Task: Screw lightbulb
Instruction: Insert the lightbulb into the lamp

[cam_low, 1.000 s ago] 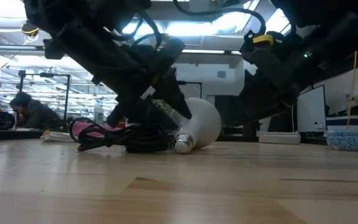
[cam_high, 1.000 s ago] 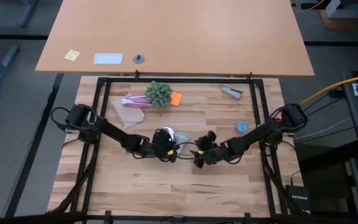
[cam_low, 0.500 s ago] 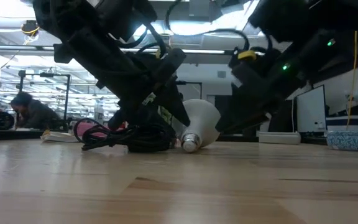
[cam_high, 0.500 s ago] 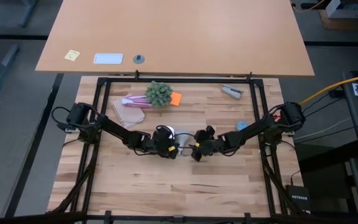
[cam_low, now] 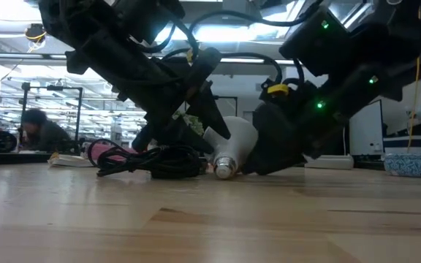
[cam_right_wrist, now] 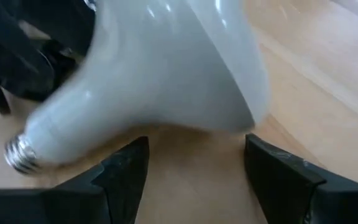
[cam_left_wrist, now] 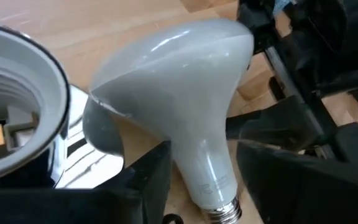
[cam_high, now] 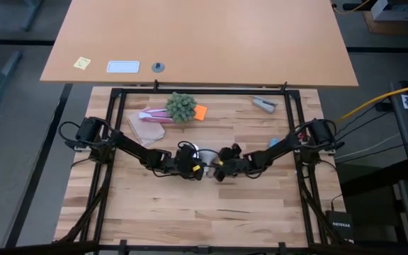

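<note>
- High view: both arms meet at mid-table over the wooden table (cam_high: pixel 190 212). Left gripper (cam_high: pixel 190 168) and right gripper (cam_high: pixel 218 170) face each other, close together, with the lightbulb (cam_high: pixel 205 157) showing as a pale patch between and just behind them. Farther back lie a green spiky plant-like object (cam_high: pixel 181 106), an orange piece (cam_high: pixel 200 112), a pink-and-brown flat item (cam_high: pixel 147 120), a grey tool (cam_high: pixel 264 104) and a small blue object (cam_high: pixel 275 144) by the right arm.
- Low view: lightbulb (cam_low: pixel 234 146) lies tilted on the tabletop, its metal screw base (cam_low: pixel 224 169) down near the wood, dome raised toward the rear. A bundle of black cord (cam_low: pixel 156 162) lies just beside the base, with something pink (cam_low: pixel 108 153) behind it. Dark arm bodies press in from both sides. A blue-patterned bowl (cam_low: pixel 406 164) stands far off to one side; a seated person (cam_low: pixel 39 131) is visible in the room behind.
- Left wrist view: left gripper (cam_left_wrist: pixel 201 180) straddles the bulb's narrow neck, fingers (cam_left_wrist: pixel 148 180) partly spread on either side, seemingly touching it; a firm grip cannot be confirmed. The white-and-silver socket (cam_left_wrist: pixel 17 118) sits just beside the dome.
- Right wrist view: right gripper (cam_right_wrist: pixel 194 177) has its fingers (cam_right_wrist: pixel 126 174) partly spread, holding nothing, just under the lightbulb (cam_right_wrist: pixel 166 81) dome, apart from it.
</note>
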You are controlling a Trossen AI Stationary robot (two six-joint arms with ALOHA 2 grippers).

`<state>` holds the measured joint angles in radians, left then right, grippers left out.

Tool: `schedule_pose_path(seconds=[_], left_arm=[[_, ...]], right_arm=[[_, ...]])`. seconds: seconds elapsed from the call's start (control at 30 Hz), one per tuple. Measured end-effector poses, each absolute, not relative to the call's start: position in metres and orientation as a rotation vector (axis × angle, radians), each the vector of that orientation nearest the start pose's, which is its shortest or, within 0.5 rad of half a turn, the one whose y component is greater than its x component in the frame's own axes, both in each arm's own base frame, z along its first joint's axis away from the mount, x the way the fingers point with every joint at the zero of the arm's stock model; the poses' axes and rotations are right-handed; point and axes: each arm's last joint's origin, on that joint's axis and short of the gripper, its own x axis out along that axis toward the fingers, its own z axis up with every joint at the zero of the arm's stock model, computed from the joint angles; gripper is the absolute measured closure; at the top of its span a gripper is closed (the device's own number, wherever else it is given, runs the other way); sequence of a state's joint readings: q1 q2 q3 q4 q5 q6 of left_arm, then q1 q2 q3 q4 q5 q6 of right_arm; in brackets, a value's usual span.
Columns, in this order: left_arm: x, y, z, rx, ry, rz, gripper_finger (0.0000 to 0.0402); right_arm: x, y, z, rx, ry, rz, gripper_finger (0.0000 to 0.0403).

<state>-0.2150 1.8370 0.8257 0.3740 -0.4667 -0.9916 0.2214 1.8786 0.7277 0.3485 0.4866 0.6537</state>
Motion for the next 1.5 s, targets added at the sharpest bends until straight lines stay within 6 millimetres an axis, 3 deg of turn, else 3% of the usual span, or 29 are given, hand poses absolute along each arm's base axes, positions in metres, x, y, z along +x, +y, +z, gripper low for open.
schedule_pose_path(seconds=[0.6, 1.17, 1.5], left_arm=[[0.353, -0.063, 0.104, -0.771, 0.368, 0.505, 0.0230], [0.365, -0.053, 0.106, -0.717, 0.382, 0.497, 0.0243], [0.363, -0.065, 0.106, -0.711, 0.377, 0.480, 0.0261]], right_arm=[[0.318, 0.058, 0.090, 0.362, 0.599, -0.446, 0.0143], [0.318, 0.059, 0.090, 0.350, 0.604, -0.432, 0.0143], [0.317, 0.059, 0.092, 0.341, 0.618, -0.424, 0.0143]])
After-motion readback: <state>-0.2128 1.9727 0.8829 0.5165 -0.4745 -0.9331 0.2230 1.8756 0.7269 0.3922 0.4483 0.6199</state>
